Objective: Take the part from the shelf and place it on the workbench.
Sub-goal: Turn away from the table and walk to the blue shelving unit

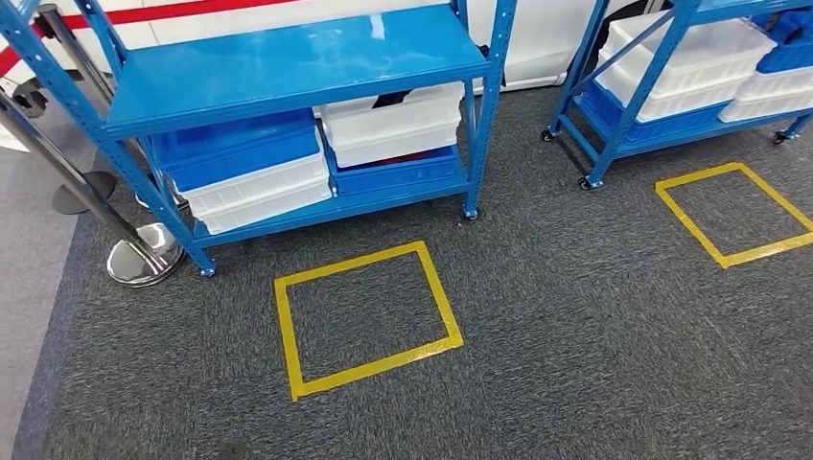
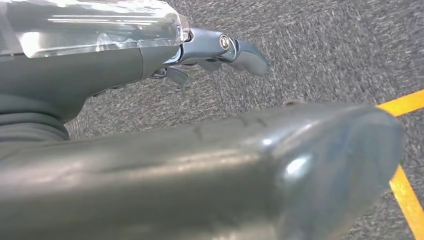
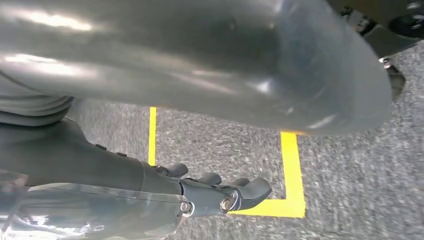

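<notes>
While both hands (image 2: 220, 50) (image 3: 220, 192) hang empty, fingers loosely spread, square yellow tape (image 1: 364, 321) marks nubby carpet (image 1: 594, 335).

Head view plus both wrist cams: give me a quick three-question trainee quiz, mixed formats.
1. True or false: the near shelf's top deck holds a bin.
2. What do the left hand and right hand hold?
3. The yellow tape square in front of the near shelf lies on: A) carpet B) workbench C) shelf deck.

Key: 1 false. 2 nothing; they hang over the grey carpet. 3 A.
</notes>
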Controlling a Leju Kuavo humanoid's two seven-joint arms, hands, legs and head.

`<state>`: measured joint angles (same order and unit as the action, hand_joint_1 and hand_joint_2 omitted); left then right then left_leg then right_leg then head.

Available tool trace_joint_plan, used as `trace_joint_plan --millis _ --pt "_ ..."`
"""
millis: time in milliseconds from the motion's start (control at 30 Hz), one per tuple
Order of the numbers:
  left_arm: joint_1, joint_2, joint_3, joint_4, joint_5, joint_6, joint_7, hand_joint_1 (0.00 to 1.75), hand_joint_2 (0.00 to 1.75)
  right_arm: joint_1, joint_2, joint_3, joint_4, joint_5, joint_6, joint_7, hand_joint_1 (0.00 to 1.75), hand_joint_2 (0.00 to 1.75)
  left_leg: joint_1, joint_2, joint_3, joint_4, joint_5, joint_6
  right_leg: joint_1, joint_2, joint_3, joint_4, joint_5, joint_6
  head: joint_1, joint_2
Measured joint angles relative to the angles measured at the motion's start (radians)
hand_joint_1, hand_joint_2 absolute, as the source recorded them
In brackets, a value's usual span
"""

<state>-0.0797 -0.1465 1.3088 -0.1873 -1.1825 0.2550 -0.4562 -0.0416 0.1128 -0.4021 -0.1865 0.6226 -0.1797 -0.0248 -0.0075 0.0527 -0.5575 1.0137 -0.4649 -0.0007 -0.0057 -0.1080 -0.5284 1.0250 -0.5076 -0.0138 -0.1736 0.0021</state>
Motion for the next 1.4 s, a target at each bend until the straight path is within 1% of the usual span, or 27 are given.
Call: trace_joint_plan --millis 33,100,167,233,267,300,333,400,467,533,567,633,667,733,767,800,867,933,967,1100,1167,1233,1267,1300,1333,1367,1400 --pt "0.002 0.000 0.000 0.000 0.000 0.000 0.000 0.00 0.00 -0.003 0.000 0.000 0.000 0.000 0.001 0.000 0.00 0.00 0.003 -0.010 0.002 -0.004 0.003 0.006 0.000 -0.005 0.003 -0.001 -0.002 0.006 0.000 0.000" --pt "0.003 -0.001 0.000 0.000 0.000 -0.001 -0.001 0.00 0.00 -0.006 0.001 0.000 0.000 0.000 0.001 0.001 0.00 0.00 0.010 -0.029 0.009 -0.017 0.012 0.016 -0.002 0.025 -0.003 0.022 -0.022 0.017 0.001 0.000" --pt "0.001 -0.002 0.000 0.000 -0.001 -0.002 -0.002 0.00 0.00 -0.004 0.001 -0.001 0.000 -0.001 0.001 0.002 0.00 0.00 0.013 -0.047 0.010 -0.024 0.019 0.024 -0.007 0.080 -0.051 0.123 -0.079 0.025 0.001 0.000" --pt "-0.001 -0.001 0.000 0.000 -0.001 -0.004 -0.001 0.00 0.00 -0.001 0.001 -0.001 0.000 -0.002 0.001 0.002 0.00 0.00 0.013 -0.070 0.008 -0.023 0.020 0.026 -0.010 0.102 -0.117 0.248 -0.127 0.031 0.001 0.000" --pt "0.000 -0.001 0.000 0.000 -0.001 -0.005 0.000 0.00 0.00 0.000 0.001 -0.002 0.000 -0.002 0.001 0.002 0.00 0.00 0.013 -0.083 0.008 -0.022 0.020 0.026 -0.011 0.104 -0.134 0.274 -0.124 0.033 0.001 0.000" --pt "0.000 -0.001 0.000 0.000 -0.002 -0.006 0.001 0.00 0.00 0.001 0.001 -0.002 0.000 -0.003 0.001 0.003 0.00 0.00 0.013 -0.096 0.010 -0.021 0.019 0.025 -0.013 0.105 -0.132 0.259 -0.100 0.034 0.002 0.000" --pt "0.001 -0.001 0.000 0.000 -0.002 -0.008 0.002 0.00 0.00 0.002 0.001 -0.002 0.000 -0.003 0.001 0.003 0.00 0.00 0.014 -0.111 0.011 -0.019 0.018 0.023 -0.015 0.110 -0.112 0.207 -0.059 0.034 0.002 0.000" --pt "0.000 -0.002 0.000 0.000 -0.002 -0.011 0.004 0.00 0.00 0.006 0.001 -0.004 0.000 -0.004 0.001 0.004 0.00 0.00 0.015 -0.135 0.009 -0.011 0.013 0.014 -0.021 0.148 -0.058 0.073 0.011 0.031 0.001 0.000" --pt "-0.001 -0.003 0.000 0.000 -0.002 -0.013 0.004 0.00 0.00 0.006 0.001 -0.006 0.000 -0.005 0.001 0.005 0.00 0.00 0.014 -0.154 0.002 -0.006 0.011 0.002 -0.020 0.174 -0.036 0.011 0.029 0.025 0.001 0.000" --pt "0.001 -0.002 0.000 0.000 -0.002 -0.015 0.005 0.00 0.00 0.002 0.001 -0.006 0.000 -0.005 0.001 0.006 0.00 0.00 0.016 -0.171 -0.002 -0.008 0.012 -0.011 -0.018 0.158 -0.033 0.007 0.028 0.014 0.001 0.000" --pt "0.002 -0.001 0.000 0.000 -0.002 -0.016 0.004 0.00 0.00 0.001 0.002 -0.006 0.000 -0.005 0.001 0.007 0.00 0.00 0.016 -0.166 -0.004 -0.005 0.008 -0.017 -0.019 0.148 -0.031 0.003 0.030 0.006 0.001 0.000" --pt "0.002 0.001 0.000 0.000 -0.002 -0.022 0.002 0.00 0.00 0.002 0.002 -0.007 0.000 -0.006 -0.006 0.011 0.00 0.00 0.016 -0.125 -0.030 0.053 -0.028 -0.026 -0.023 0.125 -0.026 -0.005 0.031 -0.008 0.001 0.000" --pt "0.000 0.001 0.000 0.000 -0.002 -0.029 -0.002 0.00 0.00 0.004 0.001 -0.007 0.000 -0.010 -0.011 0.015 0.00 0.00 0.017 -0.097 -0.057 0.111 -0.060 -0.029 -0.021 0.115 -0.025 -0.006 0.029 -0.013 0.001 0.000" --pt "-0.001 0.001 -0.002 0.000 -0.002 -0.046 -0.013 0.00 0.00 0.007 0.001 -0.012 0.000 -0.020 -0.019 0.025 0.00 0.00 0.020 -0.068 -0.122 0.245 -0.116 -0.036 -0.017 0.098 -0.024 -0.006 0.021 -0.017 0.001 0.000" --pt "0.000 0.001 -0.003 0.000 -0.002 -0.054 -0.018 0.00 0.00 0.007 0.001 -0.016 0.000 -0.025 -0.021 0.031 0.00 0.00 0.021 -0.063 -0.140 0.282 -0.121 -0.037 -0.016 0.092 -0.022 -0.006 0.017 -0.017 0.001 0.000" --pt "0.001 0.002 -0.004 0.000 -0.002 -0.060 -0.021 0.00 0.00 0.007 0.001 -0.019 0.000 -0.027 -0.022 0.036 0.00 0.00 0.021 -0.061 -0.138 0.280 -0.106 -0.038 -0.015 0.086 -0.017 -0.005 0.012 -0.015 0.001 0.000" --pt "0.004 0.004 -0.007 0.000 -0.002 -0.066 -0.024 0.00 0.00 0.006 0.001 -0.025 0.000 -0.029 -0.024 0.040 0.00 0.00 0.020 -0.056 -0.078 0.166 -0.036 -0.032 -0.015 0.078 -0.001 -0.005 0.003 -0.011 0.001 0.000" --pt "0.003 0.005 -0.009 0.000 -0.002 -0.067 -0.024 0.00 0.00 0.006 0.001 -0.028 0.000 -0.030 -0.025 0.042 0.00 0.00 0.014 -0.044 -0.015 0.042 0.001 -0.018 -0.013 0.072 0.012 -0.005 -0.007 -0.002 0.001 0.000" --pt "0.003 0.006 -0.010 0.000 -0.002 -0.068 -0.025 0.00 0.00 0.006 0.001 -0.029 0.000 -0.030 -0.025 0.042 0.00 0.00 0.010 -0.040 0.001 0.011 0.001 -0.010 -0.012 0.069 0.017 -0.007 -0.011 0.005 0.001 0.000" --pt "0.008 0.006 -0.015 0.000 -0.002 -0.069 -0.024 0.00 0.00 0.002 0.001 -0.033 0.000 -0.030 -0.026 0.042 0.00 0.00 0.013 -0.047 0.031 -0.016 -0.015 0.019 -0.012 0.076 0.023 0.025 -0.011 0.029 0.001 0.000" --pt "0.007 0.005 -0.016 0.000 -0.002 -0.069 -0.024 0.00 0.00 0.002 0.001 -0.034 0.000 -0.030 -0.025 0.042 0.00 0.00 0.015 -0.050 0.052 -0.022 -0.022 0.029 -0.015 0.093 -0.030 0.114 -0.041 0.034 0.001 0.000" --pt "0.006 0.005 -0.016 0.000 -0.002 -0.069 -0.024 0.00 0.00 0.003 0.001 -0.035 0.000 -0.030 -0.025 0.042 0.00 0.00 0.014 -0.055 0.066 -0.022 -0.036 0.034 -0.015 0.102 -0.123 0.239 -0.085 0.039 0.001 0.000" --pt "0.006 0.005 -0.016 0.000 -0.002 -0.069 -0.023 0.00 0.00 0.005 0.001 -0.035 0.000 -0.030 -0.025 0.042 0.00 0.00 0.013 -0.058 0.076 -0.022 -0.044 0.033 -0.016 0.103 -0.160 0.275 -0.099 0.039 0.001 0.000" --pt "0.007 0.005 -0.016 0.000 -0.002 -0.069 -0.023 0.00 0.00 0.007 0.001 -0.035 0.000 -0.030 -0.024 0.042 0.00 0.00 0.012 -0.062 0.089 -0.022 -0.054 0.032 -0.016 0.103 -0.182 0.282 -0.098 0.038 0.001 0.000" --pt "0.007 0.005 -0.016 0.000 -0.002 -0.069 -0.023 0.00 0.00 0.010 0.000 -0.035 0.000 -0.030 -0.023 0.041 0.00 0.00 0.012 -0.067 0.105 -0.022 -0.065 0.031 -0.015 0.104 -0.187 0.252 -0.079 0.035 0.001 0.000" --pt "0.008 0.004 -0.016 0.000 -0.002 -0.069 -0.023 0.00 0.00 0.013 -0.001 -0.035 0.000 -0.030 -0.022 0.041 0.00 0.00 0.012 -0.071 0.121 -0.022 -0.078 0.028 -0.014 0.104 -0.181 0.197 -0.038 0.031 0.001 0.000" --pt "0.009 0.002 -0.016 0.000 -0.001 -0.069 -0.023 0.00 0.00 0.017 -0.003 -0.036 0.001 -0.030 -0.020 0.040 0.00 0.00 0.011 -0.074 0.136 -0.021 -0.092 0.025 -0.011 0.106 -0.173 0.132 0.023 0.025 0.001 0.000"
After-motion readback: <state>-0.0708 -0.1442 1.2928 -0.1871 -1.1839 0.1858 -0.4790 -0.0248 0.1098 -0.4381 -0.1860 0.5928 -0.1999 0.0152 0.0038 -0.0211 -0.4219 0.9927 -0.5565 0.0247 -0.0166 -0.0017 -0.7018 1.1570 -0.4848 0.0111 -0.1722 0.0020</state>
